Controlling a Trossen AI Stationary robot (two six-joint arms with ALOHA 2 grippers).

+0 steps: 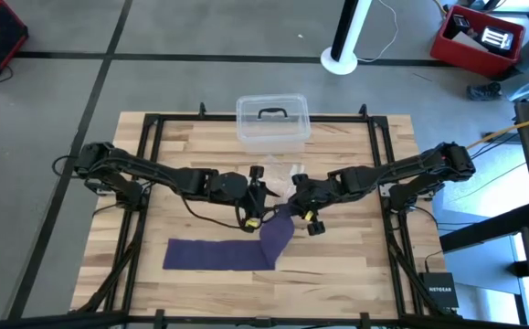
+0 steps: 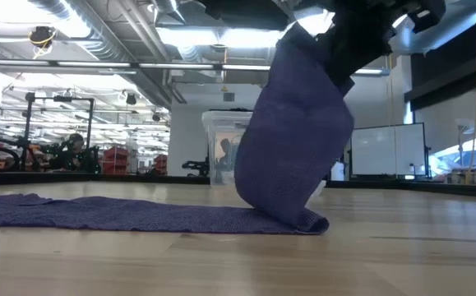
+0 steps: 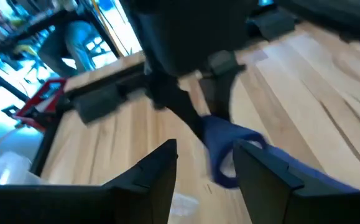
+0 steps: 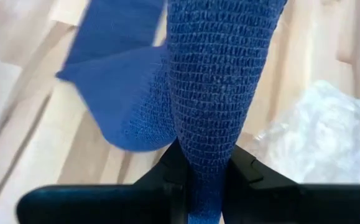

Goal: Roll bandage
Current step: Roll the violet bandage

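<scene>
The bandage [image 1: 223,254] is a long dark blue-purple strip lying flat on the wooden table toward its near left. Its right end [image 2: 295,140] rises steeply off the table up to my right gripper [image 1: 290,206], which is shut on it above the table's middle. My left gripper [image 3: 204,180] stands open just to the left of the right one [image 1: 259,196], above the table. Nothing is between its fingers, and the raised end of the bandage [image 3: 224,144] shows beyond them. My right gripper pinches the bandage's raised right end [image 4: 204,155] between its two fingers, where the strip narrows to the gap. The fingers slant down from the table's right. The strip hangs below them, bends at a fold on the table [image 2: 307,222], and the rest lies flat.
A clear plastic box with a black handle [image 1: 273,119] stands at the table's far edge. A clear crinkly plastic bag [image 4: 316,137] lies just beyond the grippers [image 1: 287,174]. Black frame rails [image 1: 145,183] run along the table's left and right sides.
</scene>
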